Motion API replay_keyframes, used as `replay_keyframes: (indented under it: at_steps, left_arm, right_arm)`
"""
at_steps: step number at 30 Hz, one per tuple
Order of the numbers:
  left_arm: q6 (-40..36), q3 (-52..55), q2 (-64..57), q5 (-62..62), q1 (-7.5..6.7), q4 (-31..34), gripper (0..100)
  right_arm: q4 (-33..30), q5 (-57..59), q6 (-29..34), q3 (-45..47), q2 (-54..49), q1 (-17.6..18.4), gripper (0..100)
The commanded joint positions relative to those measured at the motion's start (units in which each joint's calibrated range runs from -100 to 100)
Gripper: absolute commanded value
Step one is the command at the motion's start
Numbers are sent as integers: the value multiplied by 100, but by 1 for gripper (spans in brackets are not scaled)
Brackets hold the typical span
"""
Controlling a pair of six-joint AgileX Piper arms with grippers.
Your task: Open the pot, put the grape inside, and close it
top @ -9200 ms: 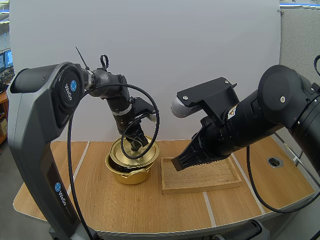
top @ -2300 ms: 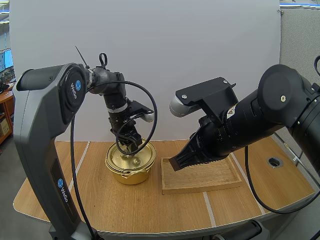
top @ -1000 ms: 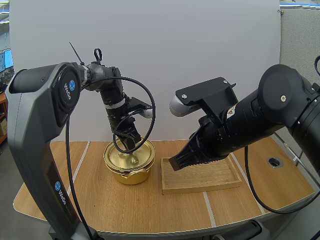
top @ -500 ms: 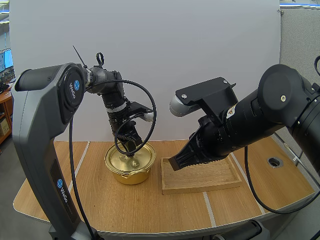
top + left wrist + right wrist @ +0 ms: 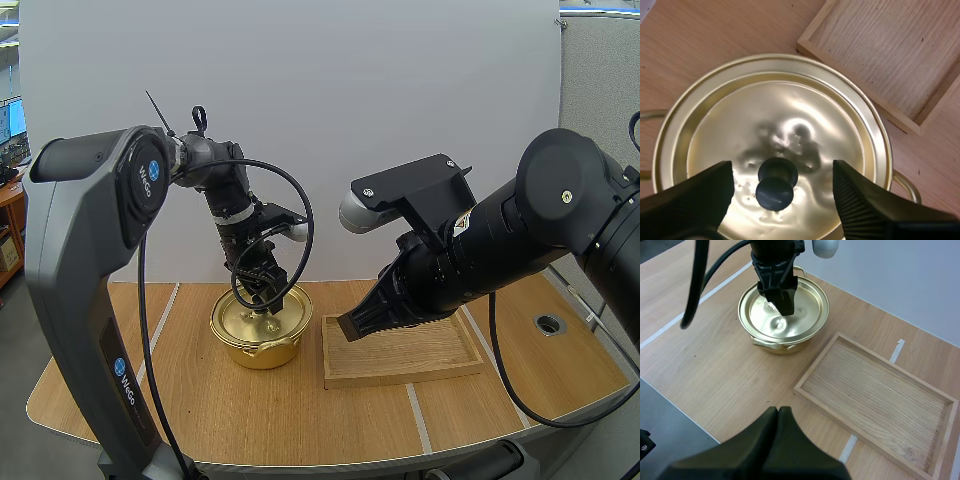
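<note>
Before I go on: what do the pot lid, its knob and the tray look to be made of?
The lid looks like thin gold-coloured metal with a glossy finish: it mirrors the knob and gives rippled highlights. The knob is matte black, probably plastic. The wooden tray is pale wood with visible grain, seemingly unvarnished.

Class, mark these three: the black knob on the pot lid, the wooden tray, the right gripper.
knob (image 5: 776, 184): left wrist view, its rounded black top.
wooden tray (image 5: 875, 395): right wrist view, its bare floor.
right gripper (image 5: 778, 413): right wrist view, where the shut tips meet.
</note>
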Motion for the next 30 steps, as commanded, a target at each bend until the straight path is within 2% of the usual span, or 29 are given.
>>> replay_keyframes:
  at_steps: [1, 14, 26, 28, 30]
  left_arm:
    - [12, -62, -522, 81, 5, -105, 93]
    - [-335, -404, -2914, 81, 5, 456, 93]
    - [-1012, -404, -5409, 81, 5, 490, 92]
    - [-1135, -376, -5803, 81, 5, 490, 90]
    - [-1254, -347, -6138, 81, 5, 490, 84]
  right_arm:
    - [21, 2, -58, 24, -50, -22, 0]
    - [21, 2, -58, 24, -50, -22, 0]
    - [21, 2, 56, 24, -50, -22, 0]
    - [33, 2, 146, 24, -50, -22, 0]
    - [63, 2, 168, 24, -50, -22, 0]
